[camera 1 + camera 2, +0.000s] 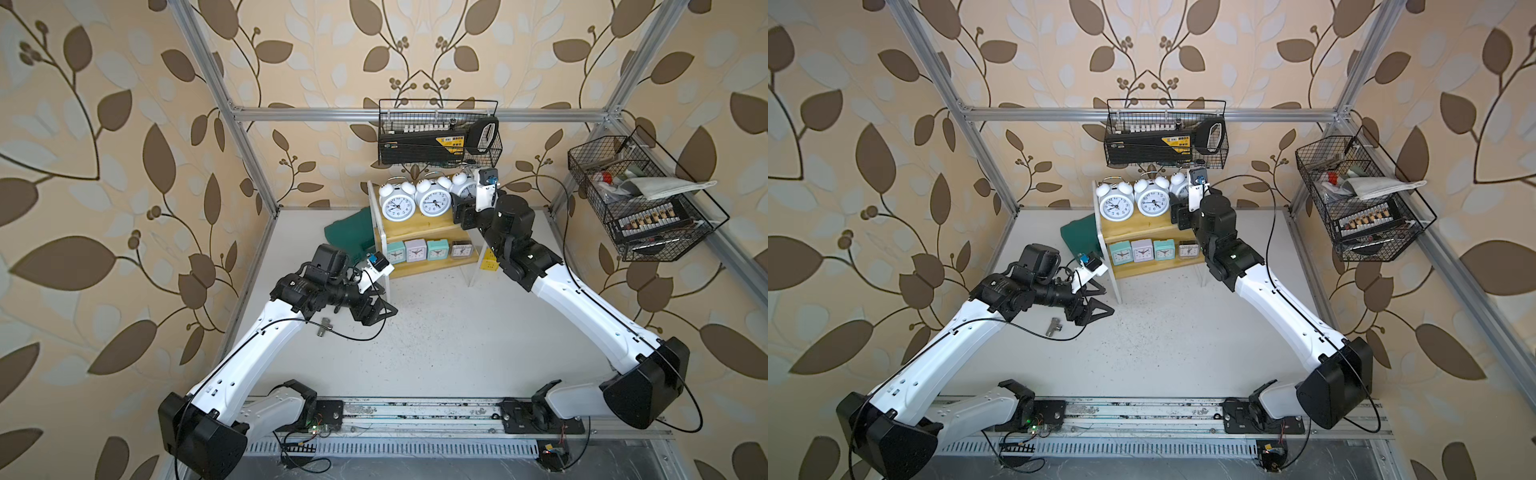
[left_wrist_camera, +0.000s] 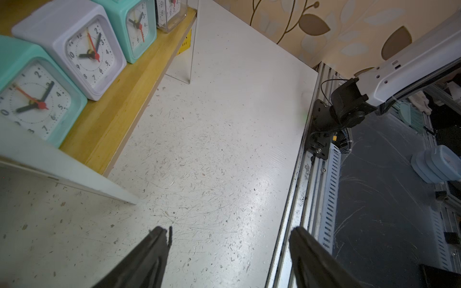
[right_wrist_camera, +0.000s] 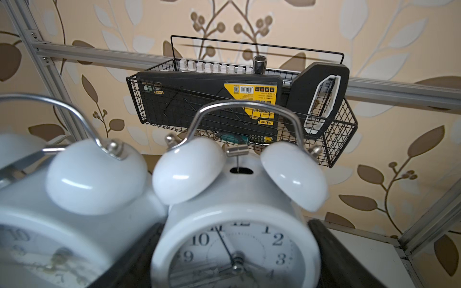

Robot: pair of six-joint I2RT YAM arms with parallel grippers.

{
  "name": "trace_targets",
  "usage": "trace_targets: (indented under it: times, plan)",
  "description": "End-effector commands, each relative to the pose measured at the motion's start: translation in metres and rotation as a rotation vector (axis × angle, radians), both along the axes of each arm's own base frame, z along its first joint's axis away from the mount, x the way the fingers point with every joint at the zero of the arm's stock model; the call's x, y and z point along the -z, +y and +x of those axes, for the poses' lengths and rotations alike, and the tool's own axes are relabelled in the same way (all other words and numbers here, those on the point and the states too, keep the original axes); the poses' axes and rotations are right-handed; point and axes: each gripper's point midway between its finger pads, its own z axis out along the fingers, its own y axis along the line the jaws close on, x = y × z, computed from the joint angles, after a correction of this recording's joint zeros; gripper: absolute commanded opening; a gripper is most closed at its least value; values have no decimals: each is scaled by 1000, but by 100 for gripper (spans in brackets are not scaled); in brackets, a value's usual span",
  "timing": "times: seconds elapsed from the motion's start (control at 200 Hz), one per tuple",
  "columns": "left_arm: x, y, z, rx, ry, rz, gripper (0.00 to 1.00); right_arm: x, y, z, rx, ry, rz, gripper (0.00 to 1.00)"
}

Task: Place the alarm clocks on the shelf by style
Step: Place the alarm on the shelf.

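Lighting: even, diffuse and fairly bright in all views, with no lamp or window in sight. Glare: a pale sheen runs across the scratched white tabletop (image 2: 252,189) in the left wrist view. Small bright highlights sit on the bells of the round white twin-bell clock (image 3: 234,224) in the right wrist view. Shadows: weak and soft-edged throughout. Focus: that clock and its neighbour are soft and smeared close to the lens, while the black wire basket (image 3: 344,139) behind them is sharp. Distortion: the silver aluminium frame posts (image 1: 208,62) run straight but lean outward with the wide angle toward the edges of both top views.
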Motion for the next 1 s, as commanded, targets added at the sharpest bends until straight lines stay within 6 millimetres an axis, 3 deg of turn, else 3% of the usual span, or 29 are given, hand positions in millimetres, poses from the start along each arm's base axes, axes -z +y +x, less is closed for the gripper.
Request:
trace_targets:
  times: [0.0,0.115,0.405,0.58,0.79,0.995]
  plan:
    - [-4,1,-1,15,-25,-17,80,-9,-2,-4,13,-22,7,86]
    - [-5,1,-1,15,-26,-18,80,-14,-3,-8,6,-22,13,99]
    - [-3,2,1,7,-32,-10,80,-28,-19,-27,33,-28,35,99]
    - [3,7,15,-62,-58,29,80,-25,-39,-45,73,0,56,99]
    - [7,19,32,-156,-75,57,80,-5,-78,-66,156,73,118,99]
    - [19,44,57,-288,-62,78,80,46,-146,-83,370,188,166,99]
